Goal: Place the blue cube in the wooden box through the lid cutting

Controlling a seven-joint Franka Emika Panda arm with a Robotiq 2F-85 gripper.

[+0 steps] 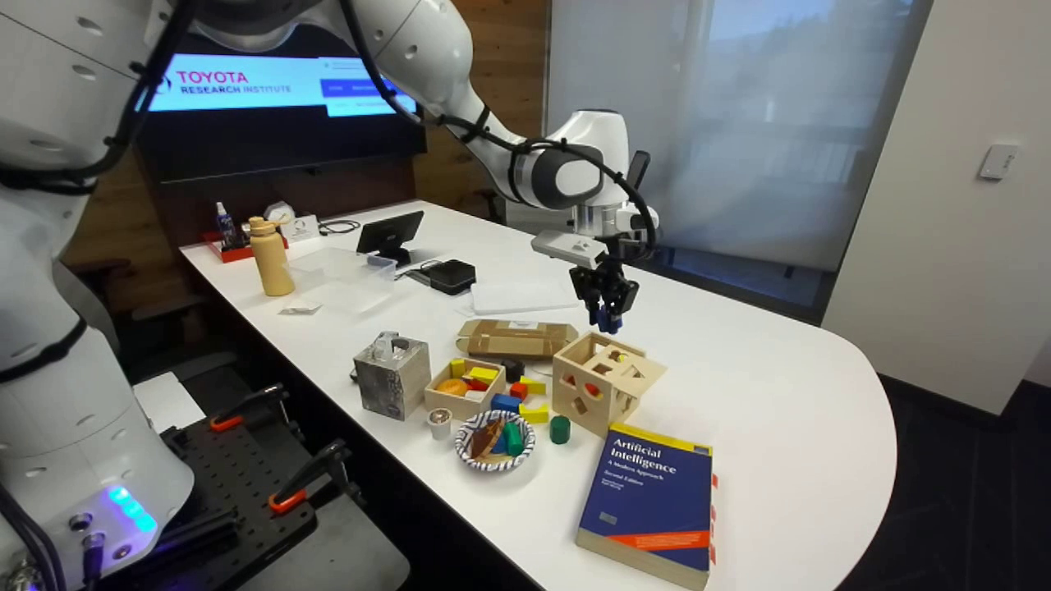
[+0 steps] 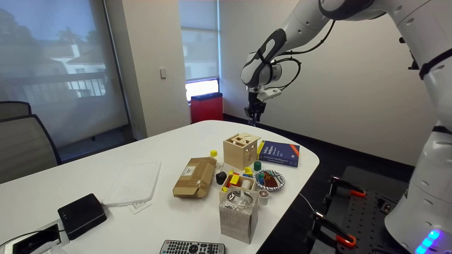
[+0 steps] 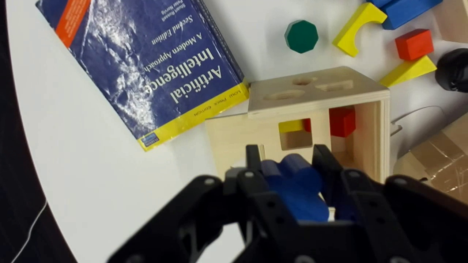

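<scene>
The jaws are clamped on a blue block (image 3: 299, 193), one on each side, and in both exterior views they hold it up in the air, apart from the counter (image 1: 780, 443). Seen from the wrist, the end of the block has rounded lobes, and it hides part of the lid (image 3: 230, 135) of the wooden box (image 2: 234, 154); whether it is squarely over a hole I cannot tell. The box stands upright on the counter, its lid partly out, so that it overhangs one side and leaves a gap at the opposite end. A red block (image 3: 340, 122) shows inside through that gap, and yellow and red show through the square hole (image 3: 296, 140). Just beside the box lies a thick blue book (image 3: 146, 69), cover up, with a green block (image 3: 301, 36) near it. A yellow arch (image 3: 347, 33), a red cube (image 3: 414, 44) and a blue bar (image 1: 505, 402) lie loose between the box and a wooden tray (image 1: 447, 400) of coloured pieces (image 1: 483, 374). In an exterior view a patterned bowl (image 1: 472, 460) sits near the tray, a small cup (image 1: 440, 427) between them. A grey tissue box (image 1: 390, 387) stands just beside the tray, and a cardboard package (image 1: 516, 345) lies near the wooden box.
</scene>
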